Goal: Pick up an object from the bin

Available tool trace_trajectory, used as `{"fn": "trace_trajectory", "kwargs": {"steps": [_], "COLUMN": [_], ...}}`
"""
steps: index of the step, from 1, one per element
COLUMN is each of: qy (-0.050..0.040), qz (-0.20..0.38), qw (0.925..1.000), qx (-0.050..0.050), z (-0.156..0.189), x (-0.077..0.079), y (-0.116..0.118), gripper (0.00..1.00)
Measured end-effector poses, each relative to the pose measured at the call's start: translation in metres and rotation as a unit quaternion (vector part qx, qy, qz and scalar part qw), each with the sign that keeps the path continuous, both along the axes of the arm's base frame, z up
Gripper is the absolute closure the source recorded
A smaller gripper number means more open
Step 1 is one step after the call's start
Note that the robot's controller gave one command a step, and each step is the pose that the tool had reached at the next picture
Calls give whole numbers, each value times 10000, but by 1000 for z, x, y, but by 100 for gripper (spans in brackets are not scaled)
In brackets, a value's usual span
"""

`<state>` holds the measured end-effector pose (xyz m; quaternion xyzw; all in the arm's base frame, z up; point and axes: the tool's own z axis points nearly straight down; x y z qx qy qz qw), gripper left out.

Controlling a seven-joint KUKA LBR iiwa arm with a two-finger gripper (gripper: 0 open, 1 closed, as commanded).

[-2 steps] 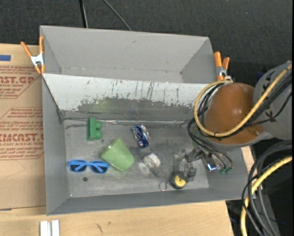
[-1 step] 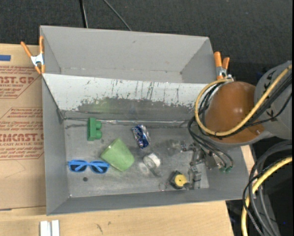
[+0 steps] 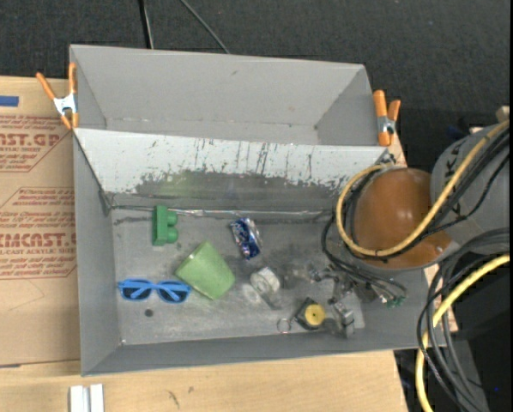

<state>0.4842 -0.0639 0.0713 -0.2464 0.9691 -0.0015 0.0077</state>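
Dark floor — speckled, pale wooden tabletop

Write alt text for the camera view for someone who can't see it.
The robot's end effector is down in the lower right corner of the grey metal bin, beside a small yellow round thing. Further left lie a clear crumpled wrapper, a blue packet, a pale green cup, blue sunglasses and a green block.
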Motion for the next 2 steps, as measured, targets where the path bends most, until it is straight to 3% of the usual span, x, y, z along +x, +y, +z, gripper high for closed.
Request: {"fn": "trace_trajectory", "kwargs": {"steps": [1, 2], "qy": [36, 48], "qz": [1540, 1538], "qw": [9881, 9881], "qx": [-13, -16], "z": [-1, -1], "x": [-2, -2], "y": [8, 8], "gripper": [0, 100]}}
